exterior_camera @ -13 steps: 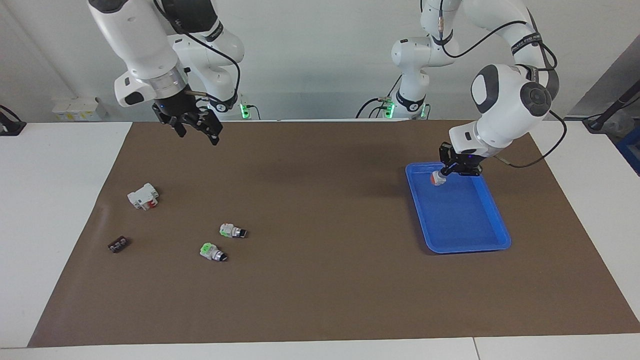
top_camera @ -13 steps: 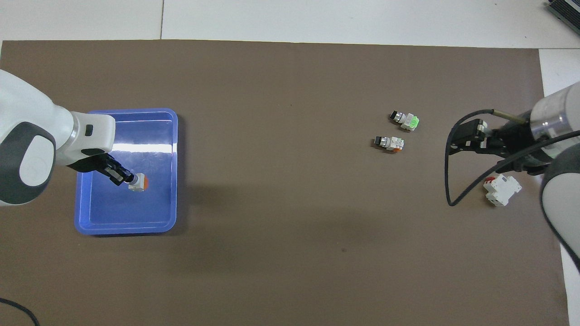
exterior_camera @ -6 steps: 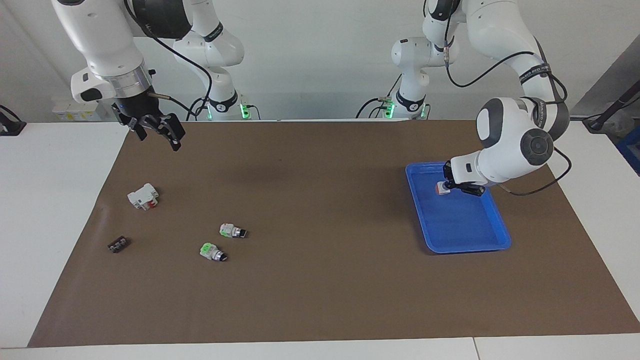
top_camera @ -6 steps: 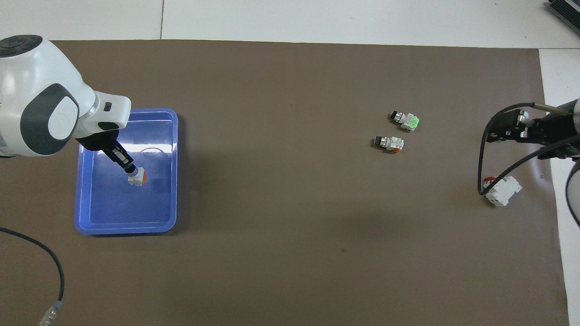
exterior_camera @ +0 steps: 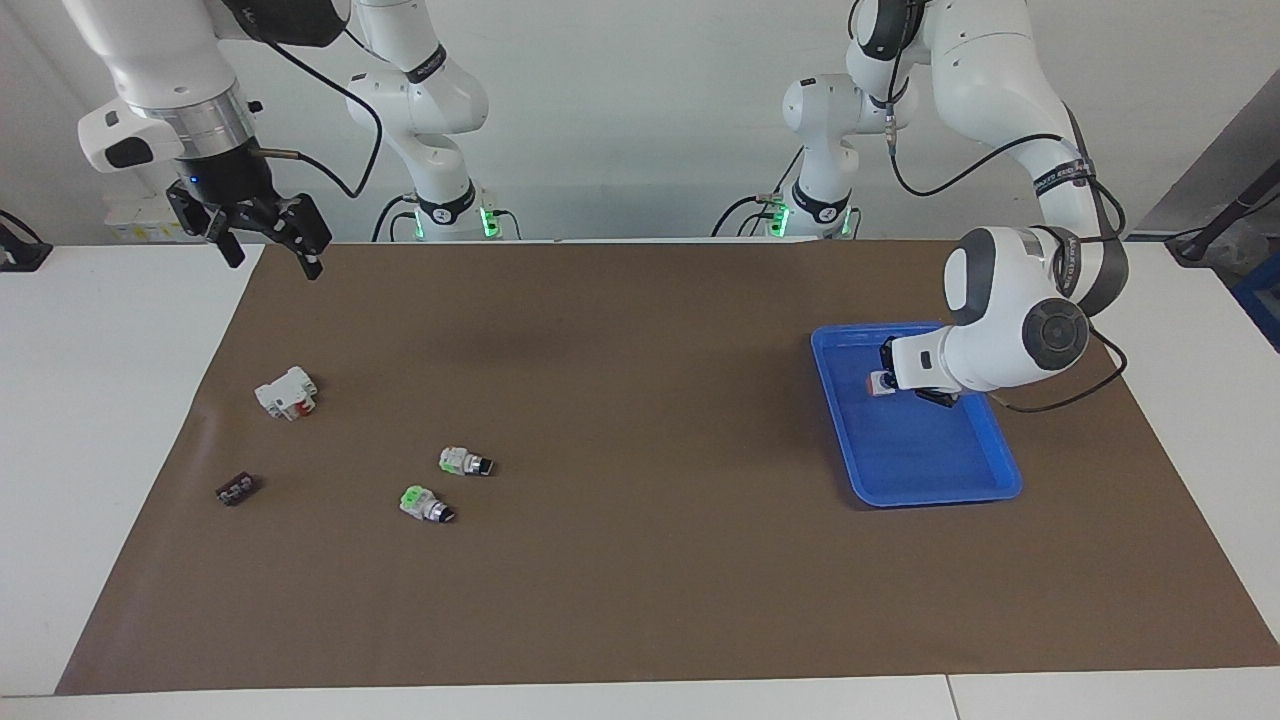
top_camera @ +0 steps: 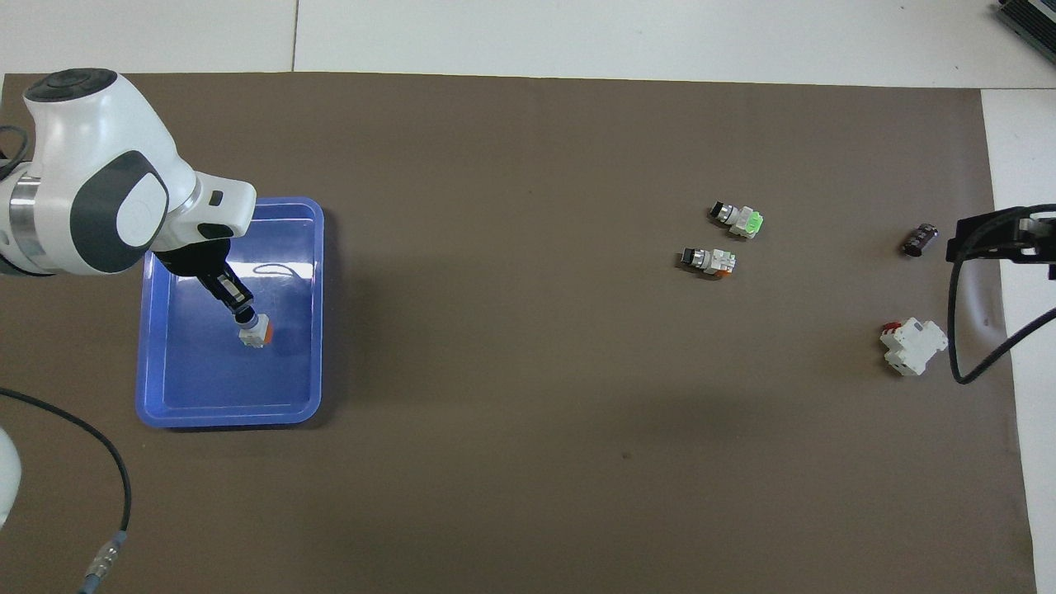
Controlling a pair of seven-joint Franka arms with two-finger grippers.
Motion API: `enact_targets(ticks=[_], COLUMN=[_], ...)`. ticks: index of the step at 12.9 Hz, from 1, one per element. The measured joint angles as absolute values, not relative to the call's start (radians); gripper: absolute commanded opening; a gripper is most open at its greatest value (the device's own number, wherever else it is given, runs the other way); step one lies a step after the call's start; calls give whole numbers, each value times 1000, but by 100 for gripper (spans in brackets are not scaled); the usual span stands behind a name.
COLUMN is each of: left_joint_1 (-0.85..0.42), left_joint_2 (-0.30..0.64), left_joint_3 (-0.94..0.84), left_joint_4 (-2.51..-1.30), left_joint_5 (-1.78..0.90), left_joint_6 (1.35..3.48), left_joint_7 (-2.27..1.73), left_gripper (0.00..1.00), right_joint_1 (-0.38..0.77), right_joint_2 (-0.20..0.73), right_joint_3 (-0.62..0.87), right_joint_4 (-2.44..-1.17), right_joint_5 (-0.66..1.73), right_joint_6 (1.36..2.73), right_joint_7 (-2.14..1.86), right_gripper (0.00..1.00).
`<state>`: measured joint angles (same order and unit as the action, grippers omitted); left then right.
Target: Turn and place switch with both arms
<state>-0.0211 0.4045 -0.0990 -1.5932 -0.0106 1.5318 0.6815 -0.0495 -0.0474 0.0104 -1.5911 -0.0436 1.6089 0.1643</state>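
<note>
The switch (exterior_camera: 879, 383) (top_camera: 256, 332), with an orange block end and a white middle, is in my left gripper (exterior_camera: 888, 376) (top_camera: 244, 317). The gripper is shut on its knob end and holds it low inside the blue tray (exterior_camera: 935, 455) (top_camera: 223, 388), orange end pointing away from the gripper. I cannot tell whether the switch touches the tray floor. My right gripper (exterior_camera: 268, 250) is open and empty. It hangs high over the mat's edge at the right arm's end of the table.
On the brown mat toward the right arm's end lie a green-block switch (exterior_camera: 418, 502) (top_camera: 742, 219), a white-and-silver switch (exterior_camera: 462, 461) (top_camera: 709, 261), a white breaker block (exterior_camera: 287, 392) (top_camera: 912, 346) and a small dark part (exterior_camera: 236, 489) (top_camera: 920, 239).
My left gripper has lowered the switch deeper into the tray and tipped it more upright. My right gripper has risen and drawn back toward the mat's edge at its own end.
</note>
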Motion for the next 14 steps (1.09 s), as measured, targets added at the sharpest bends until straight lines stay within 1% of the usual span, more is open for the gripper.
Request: enact_targets(ticks=[2,5,6,10,11,12,13,14], left_joint_1=[-24,-25,-21,-20,-20,-19,-19,-18], left_joint_2=[404,403,402,394,394,394,392,384], left_joint_3=[-104,-104,-103,-100,-100,-99,-98,-98], left_joint_4=[-1599,-1620,-1620,-1620,-1622,-1622,-1621,-1620], left_joint_5=[-11,-11,-11,-11,-12,-16,-22,-25], left_joint_6=[1492,1486,1486,1501,1507,1511,1520,1537], left_joint_7=[682,713,739,759,758,753,740,715], left_gripper=[0,0,37,38,45,53,71,100], right_joint_1=[-49,-49,-49,-49,-49,-49,-49,-48], right_joint_2=[-47,-47,-47,-47,-47,-47,-48,-48], right_joint_3=[12,14,14,14,14,14,15,15], right_joint_4=[-1593,-1593,-1593,-1598,-1599,-1599,-1599,-1600], right_joint_5=[-44,-43,-43,-43,-43,-43,-43,-43], right_joint_6=[1607,1595,1590,1580,1580,1580,1580,1579], right_joint_7=[164,182,188,194,194,196,201,207], right_gripper=[100,100,100,100,100,100,100,100])
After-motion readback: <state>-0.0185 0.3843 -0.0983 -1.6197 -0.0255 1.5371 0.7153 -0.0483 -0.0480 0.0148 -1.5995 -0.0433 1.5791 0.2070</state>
